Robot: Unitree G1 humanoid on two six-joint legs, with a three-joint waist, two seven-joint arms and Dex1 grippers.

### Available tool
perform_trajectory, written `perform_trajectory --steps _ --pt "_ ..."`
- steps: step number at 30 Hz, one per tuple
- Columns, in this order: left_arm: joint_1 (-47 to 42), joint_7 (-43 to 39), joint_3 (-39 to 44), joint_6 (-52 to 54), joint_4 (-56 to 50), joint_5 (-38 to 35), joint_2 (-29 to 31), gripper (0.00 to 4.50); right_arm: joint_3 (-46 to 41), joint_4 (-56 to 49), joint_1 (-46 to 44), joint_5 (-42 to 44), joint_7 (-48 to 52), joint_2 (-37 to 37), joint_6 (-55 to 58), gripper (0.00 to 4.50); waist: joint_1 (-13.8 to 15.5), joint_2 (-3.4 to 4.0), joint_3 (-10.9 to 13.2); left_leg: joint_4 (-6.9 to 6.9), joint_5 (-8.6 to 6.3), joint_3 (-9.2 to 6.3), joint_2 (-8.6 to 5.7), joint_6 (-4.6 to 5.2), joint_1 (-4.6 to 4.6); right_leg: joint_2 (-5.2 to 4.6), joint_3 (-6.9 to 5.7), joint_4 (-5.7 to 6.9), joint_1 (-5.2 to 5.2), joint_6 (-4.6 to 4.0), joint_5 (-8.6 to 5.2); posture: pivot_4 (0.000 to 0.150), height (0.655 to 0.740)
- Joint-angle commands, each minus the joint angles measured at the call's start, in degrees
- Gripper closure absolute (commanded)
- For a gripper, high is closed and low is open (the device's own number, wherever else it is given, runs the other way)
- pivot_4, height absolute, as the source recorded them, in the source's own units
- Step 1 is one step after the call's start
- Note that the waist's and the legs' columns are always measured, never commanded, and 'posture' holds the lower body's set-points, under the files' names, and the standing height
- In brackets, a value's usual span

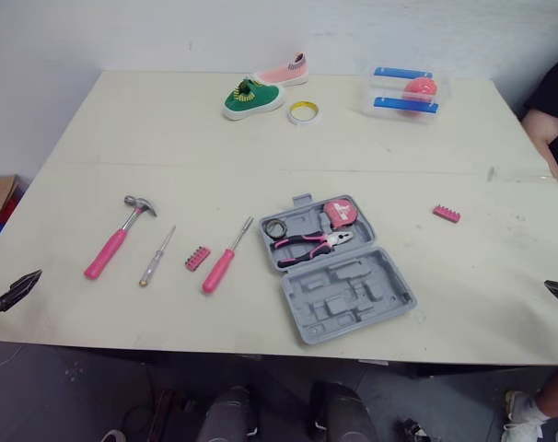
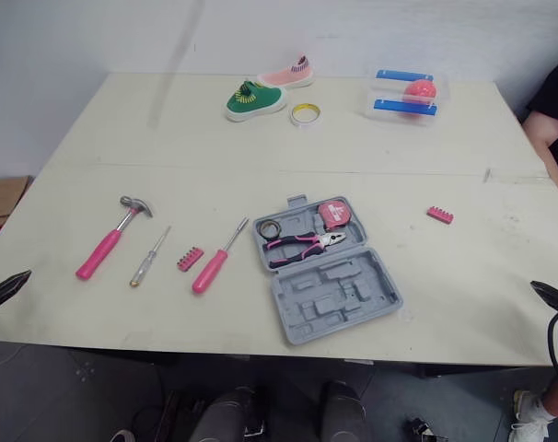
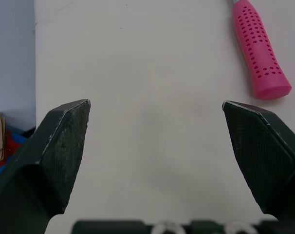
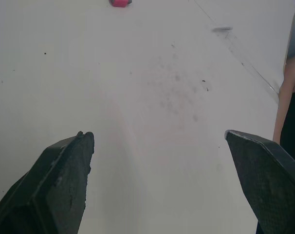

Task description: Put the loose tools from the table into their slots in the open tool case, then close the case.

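The grey tool case [image 1: 339, 267] lies open near the table's front, with pink pliers [image 1: 311, 244] and a pink tape measure [image 1: 340, 211] in its slots. Left of it lie a pink-handled screwdriver [image 1: 222, 264], a pink bit holder [image 1: 197, 257], a slim clear-handled screwdriver [image 1: 156, 257] and a pink-handled hammer [image 1: 112, 241]. Another pink bit holder [image 1: 447, 214] lies to the right of the case. My left gripper [image 3: 155, 146] hovers open at the table's front left edge, the hammer handle [image 3: 260, 51] just beyond it. My right gripper [image 4: 159, 170] is open over bare table at the front right.
At the back of the table [image 1: 122, 120] sit a green shoe [image 1: 251, 97], a pink shoe [image 1: 286, 72], a roll of tape [image 1: 303, 112] and a clear box [image 1: 403, 92] holding a pink object. A person's arm [image 1: 551, 124] is at the right edge.
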Motion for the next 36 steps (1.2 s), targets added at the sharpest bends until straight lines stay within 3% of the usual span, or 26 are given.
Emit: perform_trajectory --steps 1,7,12,15,16,18,22,26,27,36 --pt "0.3 -1.9 0.8 3.3 -5.4 -3.5 -0.3 0.11 0.0 1.3 -2.2 1.1 1.7 -0.3 -0.3 0.00 0.0 0.00 0.0 0.00 0.00 0.00 0.00 0.00 0.00 0.00 0.00 0.00 0.00 0.00 0.00 0.150 0.7400" --pt "7.5 -5.3 -3.0 19.5 -34.5 -12.2 -5.1 0.11 3.9 -5.4 -8.6 6.3 11.3 4.1 8.0 0.00 0.0 0.03 0.0 0.37 -0.06 -0.04 0.09 0.03 -0.08 0.01 0.14 0.10 0.05 0.05 0.07 0.150 0.7400" --pt "9.0 0.9 -9.4 32.9 -57.7 -17.4 -8.5 0.11 8.6 -13.8 -11.2 6.6 12.9 7.7 13.1 0.00 0.2 0.06 0.0 0.65 -0.09 -0.04 0.15 0.23 -0.17 0.07 0.15 0.17 0.07 0.04 0.06 0.150 0.7400" --pt "5.9 5.2 -16.4 37.5 -65.1 -15.6 -10.0 0.00 12.3 -17.3 -13.3 5.4 12.7 10.1 14.1 0.85 0.5 0.07 0.0 0.72 -0.08 -0.04 0.12 0.24 -0.17 0.07 0.16 0.28 0.07 0.04 0.07 0.150 0.7400" --pt "4.9 6.3 -18.1 38.4 -66.3 -15.0 -10.5 0.00 13.3 -18.0 -13.9 5.2 12.6 10.7 14.3 1.33 0.6 0.07 0.0 0.74 -0.07 -0.04 0.12 0.23 -0.16 0.09 0.16 0.29 0.08 0.04 0.07 0.150 0.7400" --pt "1.7 10.2 -22.3 42.0 -67.7 -13.8 -12.6 0.53 15.6 -18.5 -16.4 3.8 11.6 12.4 14.9 2.39 0.7 0.07 0.0 0.78 -0.06 -0.05 0.12 0.22 -0.16 0.15 0.17 0.32 0.09 0.04 0.07 0.150 0.7400" --pt "-2.5 12.1 -32.4 43.3 -67.2 -8.4 -16.0 2.27 20.4 -17.4 -21.7 0.4 9.7 15.8 14.6 4.49 0.9 0.07 0.0 0.79 0.00 -0.03 0.12 0.29 -0.17 0.55 0.19 0.36 0.08 0.04 0.07 0.150 0.7400" --pt "-5.2 13.2 -37.4 45.1 -65.7 -5.7 -18.8 4.19 22.9 -16.0 -24.6 -2.0 9.0 17.5 13.8 4.50 1.3 0.07 0.0 0.81 0.00 -0.02 0.20 0.28 -0.20 0.70 0.17 0.41 0.08 0.03 0.08 0.150 0.7400" --pt "-6.0 13.7 -38.7 44.8 -65.3 -4.9 -20.1 4.43 23.9 -15.5 -25.6 -2.9 8.6 18.1 13.4 4.50 1.5 0.07 0.0 0.82 0.01 -0.03 0.23 0.28 -0.22 0.74 0.18 0.40 0.08 0.03 0.07 0.150 0.7400" --pt "-8.7 18.2 -44.8 48.4 -64.8 -0.2 -26.5 4.43 28.8 -11.5 -29.9 -8.4 5.2 21.7 11.9 4.50 1.8 0.07 0.0 1.07 0.00 -0.07 0.29 0.28 -0.27 0.77 0.21 0.33 0.09 0.02 0.07 0.150 0.7400"
